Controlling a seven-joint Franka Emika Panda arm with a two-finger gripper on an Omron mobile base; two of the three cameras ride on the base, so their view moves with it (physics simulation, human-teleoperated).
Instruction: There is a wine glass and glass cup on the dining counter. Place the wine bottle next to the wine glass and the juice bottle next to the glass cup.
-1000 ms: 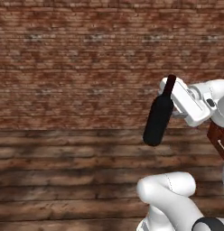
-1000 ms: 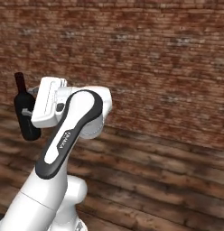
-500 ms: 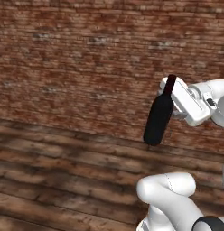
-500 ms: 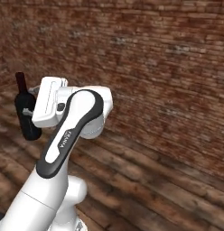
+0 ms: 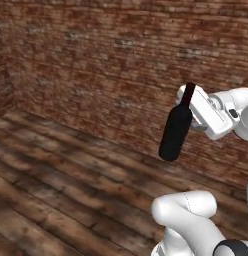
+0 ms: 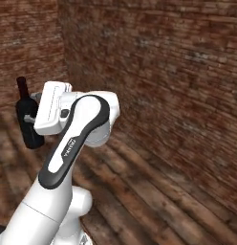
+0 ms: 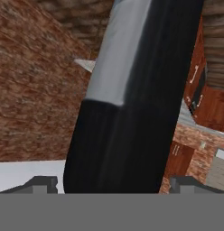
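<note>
The tall black wine bottle (image 5: 174, 132) with its dark red top hangs in the air, tilted a little, and my gripper (image 5: 192, 107) is shut on its body. From the right base view the wine bottle (image 6: 28, 122) shows left of my hand, and the gripper (image 6: 33, 115) clasps it from the side. Up close in the hand view the wine bottle (image 7: 132, 90) stands as a broad black column between my two dark fingertips (image 7: 40, 184). The wine glass, glass cup, juice bottle and dining counter are out of view.
A red-brown brick wall (image 5: 96, 65) runs across ahead and meets a second brick wall (image 6: 177, 72) at a corner. A dark wooden plank floor (image 5: 56, 190) lies below. Red-brown wood cabinets (image 7: 208, 94) show at the hand view's right edge.
The whole scene has slid across both base views, with a wall corner coming into sight: the base is turning. The bottle stays held in the same pose relative to the arm.
</note>
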